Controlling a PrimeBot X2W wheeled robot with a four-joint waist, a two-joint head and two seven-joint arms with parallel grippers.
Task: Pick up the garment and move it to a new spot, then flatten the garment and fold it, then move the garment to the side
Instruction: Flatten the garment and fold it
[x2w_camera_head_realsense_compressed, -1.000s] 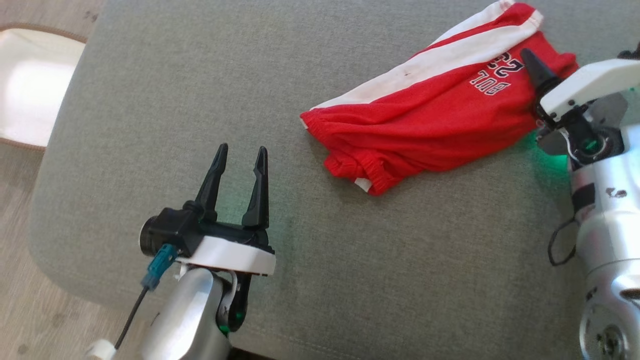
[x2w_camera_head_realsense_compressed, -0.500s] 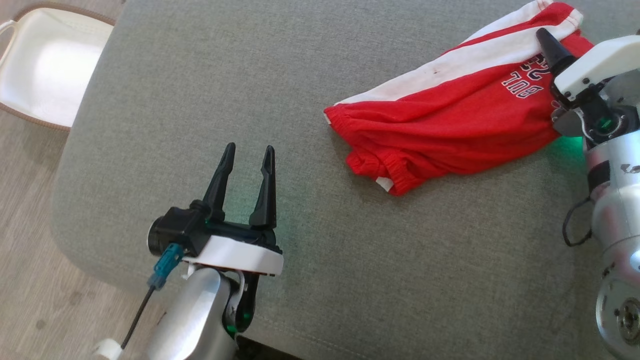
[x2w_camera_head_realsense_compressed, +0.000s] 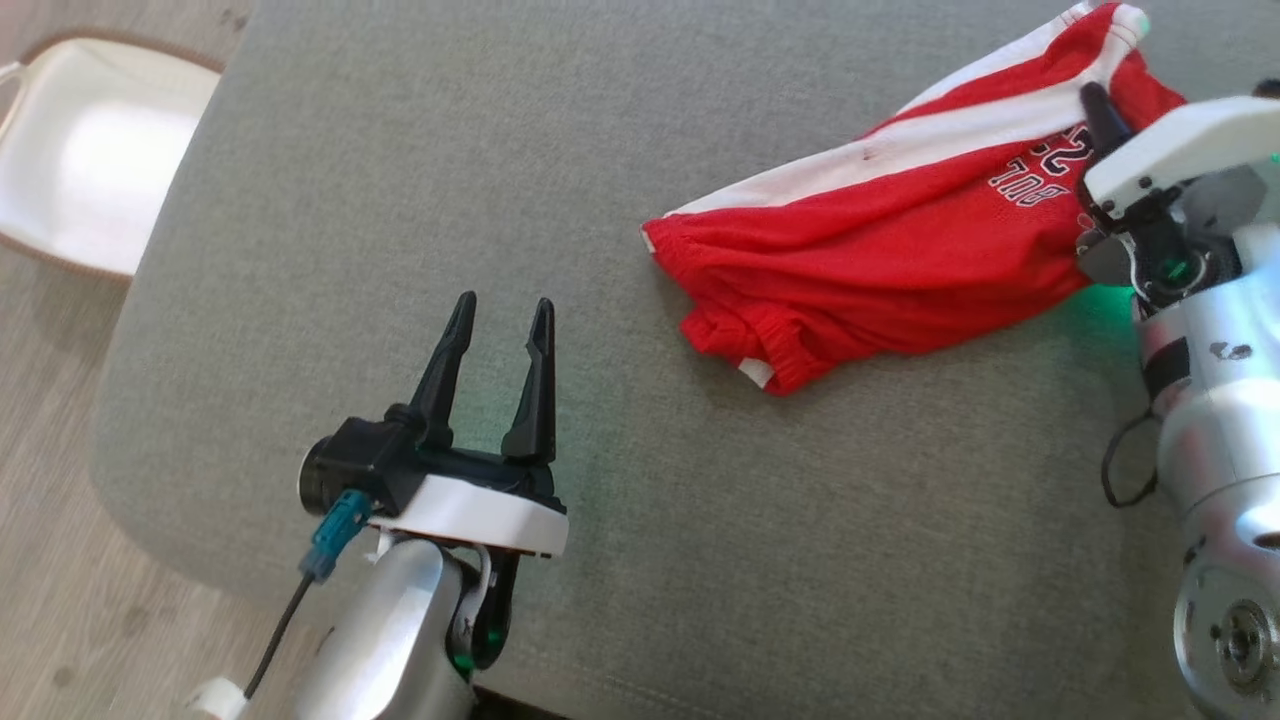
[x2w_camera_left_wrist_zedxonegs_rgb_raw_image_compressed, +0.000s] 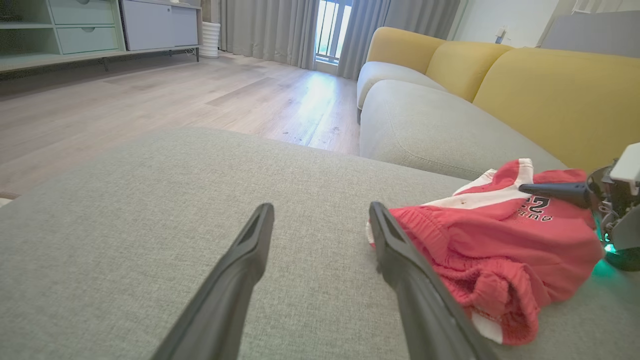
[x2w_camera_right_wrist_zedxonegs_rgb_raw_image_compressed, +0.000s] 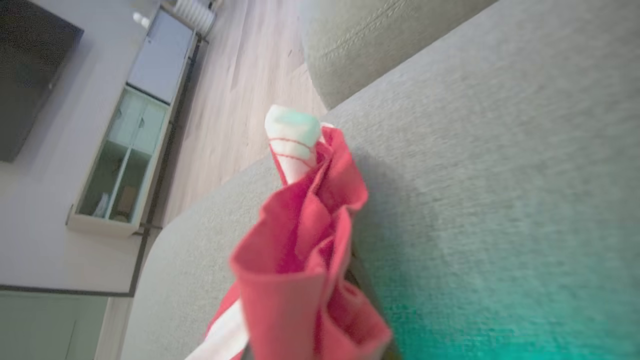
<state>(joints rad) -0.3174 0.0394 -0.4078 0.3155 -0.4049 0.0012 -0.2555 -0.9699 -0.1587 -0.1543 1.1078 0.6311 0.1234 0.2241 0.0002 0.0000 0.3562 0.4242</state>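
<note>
Grey cushion (x2w_camera_head_realsense_compressed: 700, 520) all around me, wood floor (x2w_camera_head_realsense_compressed: 60, 580) off its edge at 9 o'clock, and yellow sofa backs (x2w_camera_left_wrist_zedxonegs_rgb_raw_image_compressed: 550, 85) in the left wrist view. The garment (x2w_camera_head_realsense_compressed: 880, 270), red shorts with a white stripe and dark print, lies crumpled at 2 o'clock in the head view. Its gathered waistband end points toward 8 o'clock.

This thing looks feather-light and completely limp. I judge that it will sag, drag and unfurl the moment it leaves the cushion, with nothing stiff in it. The knit looks grippy enough, so slipping isn't my worry. Catching just one layer and letting the rest trail is. A hem corner or the thick elastic waistband looks like the safest bite.

My right claw (x2w_camera_head_realsense_compressed: 1100, 112) reaches in from 3 o'clock, forearm low, fingers pointing toward 11 o'clock. It is clamped on the leg end by the print, and the right wrist view shows red fabric (x2w_camera_right_wrist_zedxonegs_rgb_raw_image_compressed: 300, 240) bunched up right between the fingers. From the left wrist view it (x2w_camera_left_wrist_zedxonegs_rgb_raw_image_compressed: 550, 189) lies almost level, its tip over the printed patch.

My left claw (x2w_camera_head_realsense_compressed: 504, 303) sits at 7 o'clock, fingers spread wide and pointing to 12, holding nothing. It is near the waistband end (x2w_camera_left_wrist_zedxonegs_rgb_raw_image_compressed: 480, 280), which lies just beside its right finger in its own view. I can't tell whether they touch.
</note>
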